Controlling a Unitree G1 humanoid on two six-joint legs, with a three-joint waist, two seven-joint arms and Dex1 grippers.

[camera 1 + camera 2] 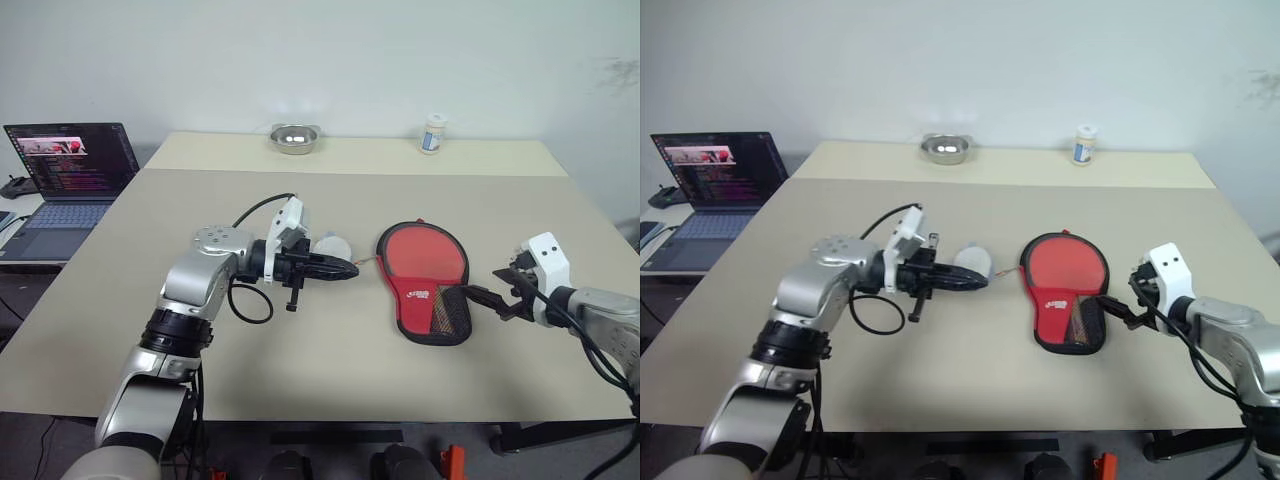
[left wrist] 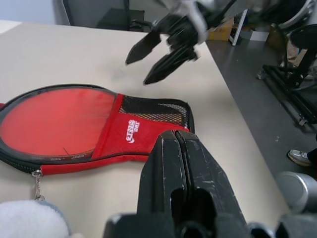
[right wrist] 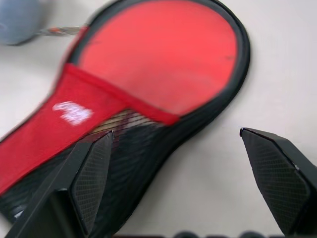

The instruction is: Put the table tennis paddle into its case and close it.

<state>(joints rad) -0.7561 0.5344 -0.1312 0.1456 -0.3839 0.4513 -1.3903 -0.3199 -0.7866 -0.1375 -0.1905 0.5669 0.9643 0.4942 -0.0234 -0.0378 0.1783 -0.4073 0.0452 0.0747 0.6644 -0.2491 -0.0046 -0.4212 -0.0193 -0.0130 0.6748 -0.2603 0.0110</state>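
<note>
While case [image 1: 425,282] lies on beige table [image 1: 330,360] — laptop [image 1: 70,180] beside, white wall [image 1: 320,60] behind

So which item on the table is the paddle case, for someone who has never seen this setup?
On the beige table, look between the two grippers, right of centre. The case lies flat there: a red paddle-shaped pouch with black edging, a white logo and a black mesh pocket at its narrow end, nothing like the steel bowl far behind.

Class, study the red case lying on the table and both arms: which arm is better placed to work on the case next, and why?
The right. Its open pincer sits at the mesh end of the case, pointing at it. The left pincer is shut and stands apart from the case's round end, beside a white ball.
</note>
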